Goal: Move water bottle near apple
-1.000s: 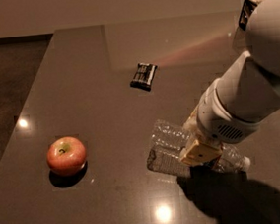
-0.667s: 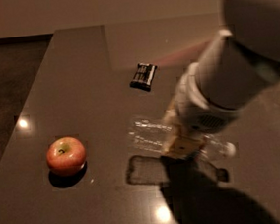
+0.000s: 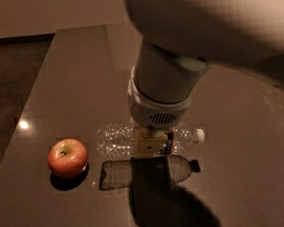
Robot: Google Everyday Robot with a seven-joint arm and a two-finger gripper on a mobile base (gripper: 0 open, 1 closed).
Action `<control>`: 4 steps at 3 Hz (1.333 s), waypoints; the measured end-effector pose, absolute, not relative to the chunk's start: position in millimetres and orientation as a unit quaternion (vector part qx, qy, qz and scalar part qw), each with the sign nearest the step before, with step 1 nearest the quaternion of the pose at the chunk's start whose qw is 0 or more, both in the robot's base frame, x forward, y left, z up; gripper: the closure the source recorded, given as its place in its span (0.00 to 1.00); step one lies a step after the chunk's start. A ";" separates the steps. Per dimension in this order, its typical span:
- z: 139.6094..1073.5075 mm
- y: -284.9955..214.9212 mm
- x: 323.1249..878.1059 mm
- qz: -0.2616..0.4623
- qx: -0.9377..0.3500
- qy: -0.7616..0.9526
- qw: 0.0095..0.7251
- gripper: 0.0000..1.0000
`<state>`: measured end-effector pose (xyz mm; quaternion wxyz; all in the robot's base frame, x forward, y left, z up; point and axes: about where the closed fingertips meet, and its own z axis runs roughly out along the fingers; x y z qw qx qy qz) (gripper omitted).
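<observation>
The water bottle (image 3: 115, 140) is clear and ribbed, with its white cap (image 3: 200, 135) pointing right. It hangs level a little above the table, and its shadow (image 3: 145, 171) lies on the surface below it. My gripper (image 3: 152, 145) comes down from the big white arm (image 3: 169, 82) and is shut on the bottle around its label band. The red-pink apple (image 3: 67, 158) with a yellowish top sits on the table just left of the bottle's base, a small gap apart.
The dark brown table (image 3: 78, 76) runs back to a far edge and has a left edge, beyond which is dark floor (image 3: 4, 88). The arm fills the upper right and hides the table behind it.
The arm has carried the water bottle left toward the apple and holds it off the table. The small black object seen earlier is now hidden behind the arm.
</observation>
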<state>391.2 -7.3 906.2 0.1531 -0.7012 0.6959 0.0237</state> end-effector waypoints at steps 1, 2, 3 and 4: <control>884.5 7.3 394.6 0.019 -0.723 0.679 0.123 1.00; 865.2 14.1 394.3 0.024 -0.733 0.673 0.102 0.83; 852.7 20.1 394.4 0.034 -0.738 0.668 0.090 0.58; 850.8 23.4 395.0 0.041 -0.739 0.666 0.091 0.35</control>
